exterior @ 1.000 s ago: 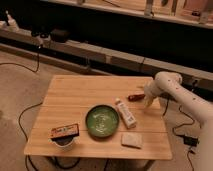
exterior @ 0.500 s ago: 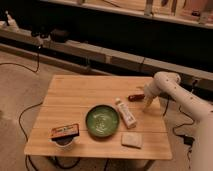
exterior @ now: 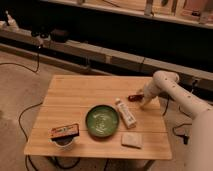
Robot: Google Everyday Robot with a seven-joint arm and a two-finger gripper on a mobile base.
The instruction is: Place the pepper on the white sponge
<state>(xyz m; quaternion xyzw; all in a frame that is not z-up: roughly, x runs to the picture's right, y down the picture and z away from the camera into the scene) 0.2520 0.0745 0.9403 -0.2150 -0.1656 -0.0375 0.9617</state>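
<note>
Arm (exterior: 172, 92) enters from the right, bends at a pale elbow over the far right edge of the surface (exterior: 80, 90), and its forearm slants down and left. Pincer (exterior: 144, 103) low over the wood, just right of the pepper (exterior: 134, 97); cannot tell how wide it is, or whether they touch. Pepper lies on the surface, beyond the top of the white bottle (exterior: 126, 113). White sponge (exterior: 132, 140) flat near the front edge, well apart from the pepper. Green bowl (exterior: 101, 106) centre; box (exterior: 65, 131) near left.

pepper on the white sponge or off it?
Off. The pepper is by the gripper near the right edge of the table; the white sponge sits bare at the front edge, well apart.
</note>
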